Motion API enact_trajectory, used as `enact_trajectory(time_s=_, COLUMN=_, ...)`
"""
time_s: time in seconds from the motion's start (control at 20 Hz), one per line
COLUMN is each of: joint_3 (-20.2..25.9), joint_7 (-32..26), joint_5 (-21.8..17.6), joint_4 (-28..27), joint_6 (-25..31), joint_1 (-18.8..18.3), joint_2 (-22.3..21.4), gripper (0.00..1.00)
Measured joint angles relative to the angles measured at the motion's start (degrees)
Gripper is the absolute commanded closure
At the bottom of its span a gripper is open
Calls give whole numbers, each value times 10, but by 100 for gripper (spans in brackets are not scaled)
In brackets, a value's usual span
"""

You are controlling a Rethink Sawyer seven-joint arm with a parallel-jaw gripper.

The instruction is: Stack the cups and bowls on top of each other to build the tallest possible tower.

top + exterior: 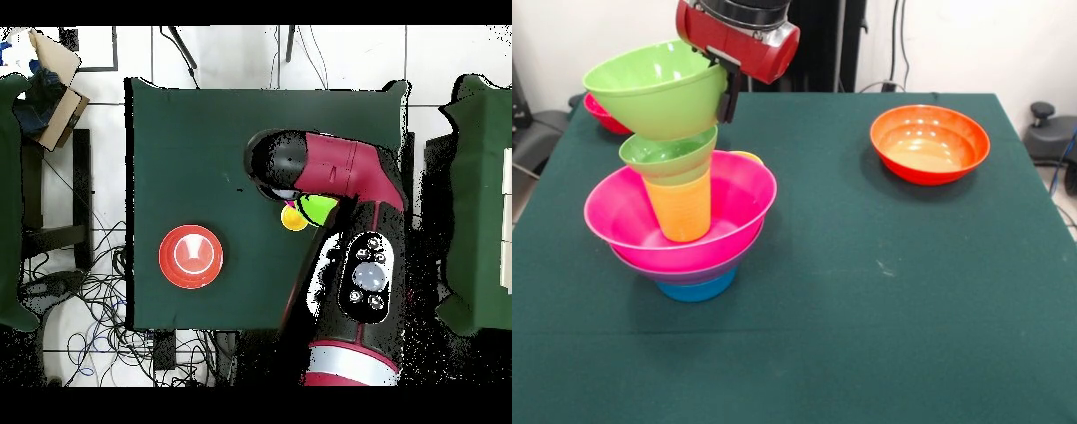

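The tower stands at the table's left in the front view. A blue bowl (697,288) is at the bottom, then the purple bowl's rim (680,273), then the big pink bowl (618,216). An orange-yellow cup (682,210) stands in the pink bowl, with the small green bowl (669,155) on it. The big lime green bowl (653,88) sits tilted on top. My gripper (726,97) is shut on its right rim; one black finger (729,99) shows outside the wall. In the overhead view the arm (330,180) hides the tower except some lime, a round yellow-orange patch and a touch of pink.
An orange bowl (930,143) stands alone at the table's far right; it also shows in the overhead view (191,256). A small red bowl (603,115) sits at the far left edge behind the tower. A pale yellow rim (747,157) peeks out behind the pink bowl.
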Motion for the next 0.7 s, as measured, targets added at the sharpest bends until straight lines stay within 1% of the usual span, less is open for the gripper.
enact_trajectory(time_s=0.5, joint_3=0, joint_7=0, joint_5=-1, joint_4=3, joint_6=-2, joint_1=0, joint_2=0, gripper=100)
enact_trajectory(time_s=0.7, joint_3=0, joint_7=0, joint_5=-1, joint_4=3, joint_6=-15, joint_1=0, joint_2=0, gripper=100)
